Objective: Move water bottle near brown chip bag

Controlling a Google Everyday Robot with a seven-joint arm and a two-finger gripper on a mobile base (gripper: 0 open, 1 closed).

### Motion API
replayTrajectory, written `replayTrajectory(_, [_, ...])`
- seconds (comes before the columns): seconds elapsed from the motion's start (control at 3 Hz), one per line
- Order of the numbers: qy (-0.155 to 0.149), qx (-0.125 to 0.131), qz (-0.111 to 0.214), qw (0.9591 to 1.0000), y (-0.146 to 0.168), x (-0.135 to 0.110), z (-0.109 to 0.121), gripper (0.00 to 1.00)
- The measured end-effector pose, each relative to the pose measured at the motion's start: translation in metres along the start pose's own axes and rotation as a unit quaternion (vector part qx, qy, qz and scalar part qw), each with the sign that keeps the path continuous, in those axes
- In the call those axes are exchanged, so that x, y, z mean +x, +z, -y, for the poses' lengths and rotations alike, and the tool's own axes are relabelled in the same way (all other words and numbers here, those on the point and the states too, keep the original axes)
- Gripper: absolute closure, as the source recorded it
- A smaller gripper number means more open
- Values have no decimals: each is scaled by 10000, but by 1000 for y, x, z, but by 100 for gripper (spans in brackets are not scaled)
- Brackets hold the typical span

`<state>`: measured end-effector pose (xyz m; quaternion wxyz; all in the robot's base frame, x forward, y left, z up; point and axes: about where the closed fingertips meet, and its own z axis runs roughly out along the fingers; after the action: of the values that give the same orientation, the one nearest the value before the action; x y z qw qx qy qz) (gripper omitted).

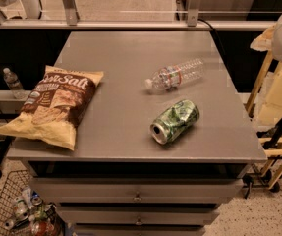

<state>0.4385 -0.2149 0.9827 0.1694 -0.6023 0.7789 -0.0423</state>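
The water bottle (pixel 176 76) lies on its side at the middle right of the grey table (pixel 130 48), its white cap pointing left. It is clear and ribbed with a red-and-blue label band. The brown chip bag (pixel 54 103) lies flat at the table's left front, overhanging the left edge a little, with white "Sea Salt" lettering and tan-yellow ends. A wide strip of bare tabletop separates bottle and bag. My gripper is partly in view at the right edge of the camera view.
A crushed green can (pixel 175 121) lies on its side in front of the bottle. A small white-capped bottle (pixel 12 79) stands beyond the table's left edge. A wire basket of cans (pixel 17 208) sits on the floor at the lower left. Wooden frames (pixel 273 107) stand at the right.
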Motion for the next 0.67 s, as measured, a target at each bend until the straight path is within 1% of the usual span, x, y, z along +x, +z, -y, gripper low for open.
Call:
replayTrajectory(0.33, [-1, 1, 0, 10000, 0, 0, 0, 0])
replayTrajectory(0.67, [-373, -242, 90, 9990, 28, -5, 27, 0])
